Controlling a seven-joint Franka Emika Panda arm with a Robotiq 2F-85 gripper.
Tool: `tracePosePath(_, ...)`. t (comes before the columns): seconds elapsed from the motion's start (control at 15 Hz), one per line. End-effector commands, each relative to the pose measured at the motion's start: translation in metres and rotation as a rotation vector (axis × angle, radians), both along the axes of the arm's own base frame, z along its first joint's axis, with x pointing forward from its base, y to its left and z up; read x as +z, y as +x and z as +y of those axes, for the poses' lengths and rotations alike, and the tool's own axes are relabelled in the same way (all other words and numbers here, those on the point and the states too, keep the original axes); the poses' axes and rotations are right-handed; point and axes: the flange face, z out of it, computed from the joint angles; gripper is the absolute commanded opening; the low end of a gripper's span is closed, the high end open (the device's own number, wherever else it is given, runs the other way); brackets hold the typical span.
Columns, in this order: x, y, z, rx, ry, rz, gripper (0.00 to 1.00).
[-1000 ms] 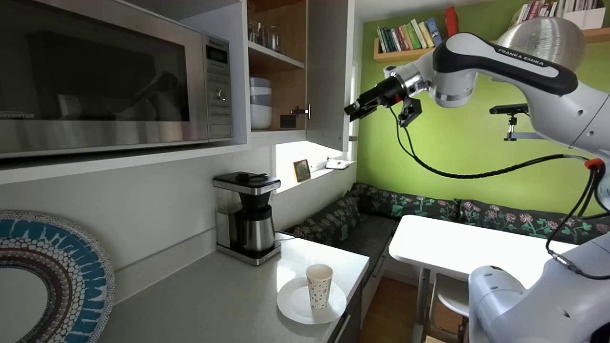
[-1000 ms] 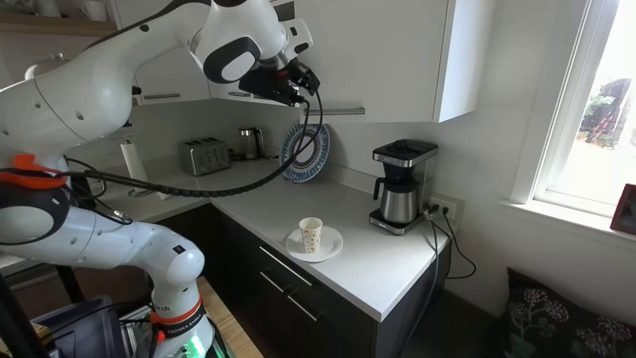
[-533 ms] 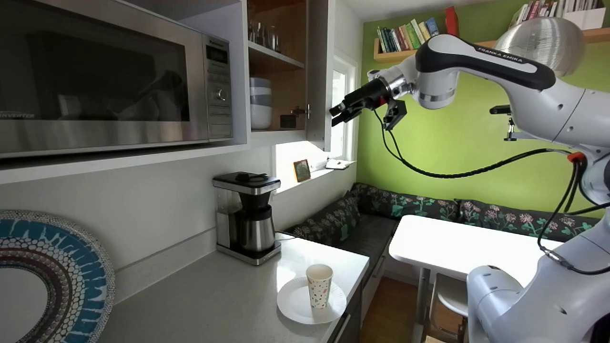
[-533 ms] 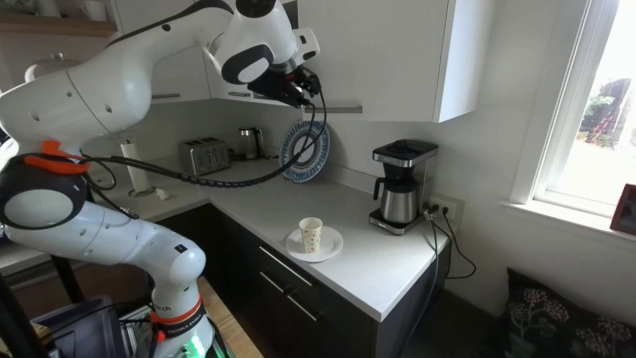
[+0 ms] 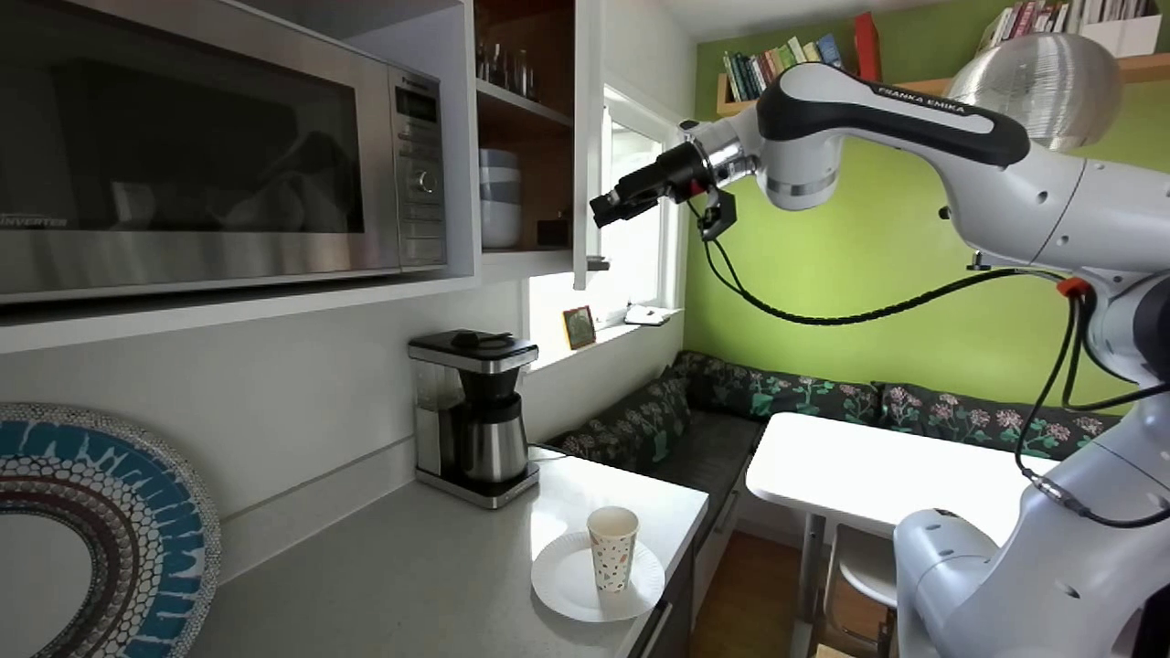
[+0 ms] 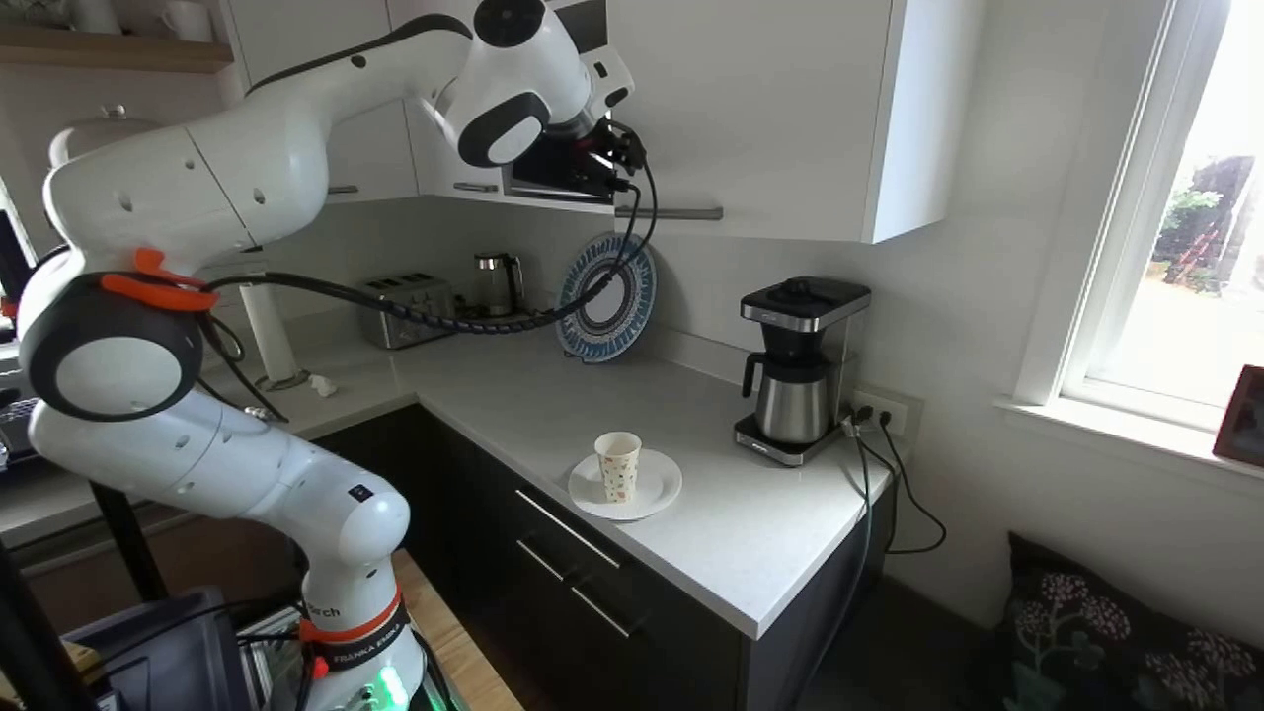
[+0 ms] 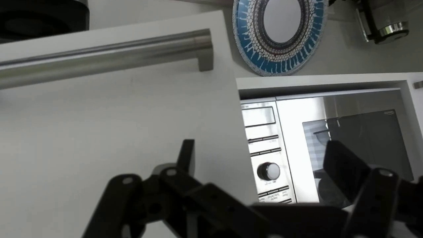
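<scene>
Green wall backed an exterior view; the cabinet door stood open, so I judged the work partway done. My arm arched high, gripper tilted down just beside the door. In an exterior view, the handle ran near the gripper. Wrist view: fingers stood wide, empty; door contact was unclear.

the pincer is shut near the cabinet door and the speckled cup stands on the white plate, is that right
Not shut: the wrist view shows the pincer open, its fingers wide apart. It is near the cabinet door, and the speckled cup does stand on the white plate.
</scene>
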Motion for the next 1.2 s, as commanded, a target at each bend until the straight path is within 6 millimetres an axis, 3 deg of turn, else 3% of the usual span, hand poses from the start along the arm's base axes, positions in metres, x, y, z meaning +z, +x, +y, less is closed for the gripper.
tracePosePath(0.0, 0.004, 0.008, 0.001, -0.011, -0.024, -0.052, 1.00)
tracePosePath(0.53, 0.006, -0.007, -0.013, -0.055, -0.092, -0.023, 1.00)
tracePosePath(1.13, 0.022, -0.063, -0.056, -0.214, -0.152, 0.049, 1.00)
